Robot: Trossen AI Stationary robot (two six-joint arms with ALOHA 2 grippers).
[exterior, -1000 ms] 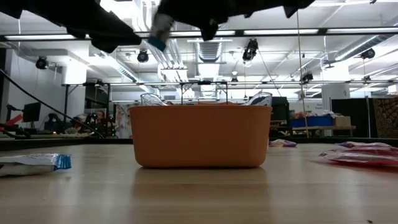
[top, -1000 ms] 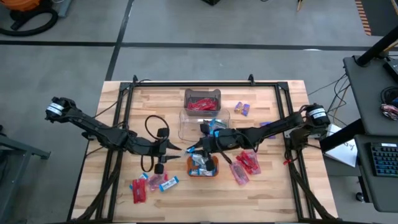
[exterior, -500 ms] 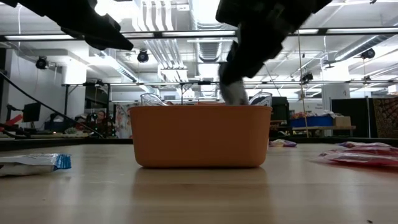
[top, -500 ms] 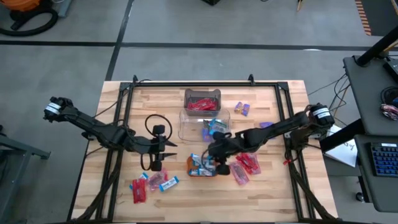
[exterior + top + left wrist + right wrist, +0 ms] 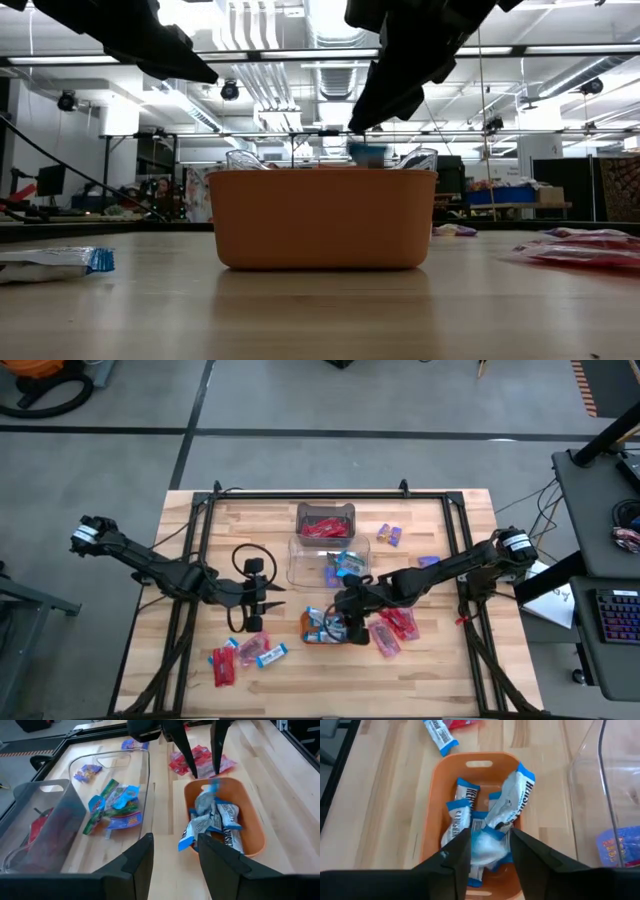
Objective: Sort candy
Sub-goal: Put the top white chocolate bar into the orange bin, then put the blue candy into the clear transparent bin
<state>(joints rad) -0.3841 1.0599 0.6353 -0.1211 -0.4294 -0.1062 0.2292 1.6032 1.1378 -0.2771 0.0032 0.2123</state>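
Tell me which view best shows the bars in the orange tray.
The right wrist view: it looks straight down onto the blue-and-white bars. The left wrist view shows them sidelong; the high view, tiny; the low view, only the orange tray wall.

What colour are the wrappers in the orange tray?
Blue and white bars in the orange tray; clearest in the right wrist view.

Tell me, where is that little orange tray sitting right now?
In the high view, the orange tray sits near the table's front middle, just in front of the clear bin, with the right gripper above it.
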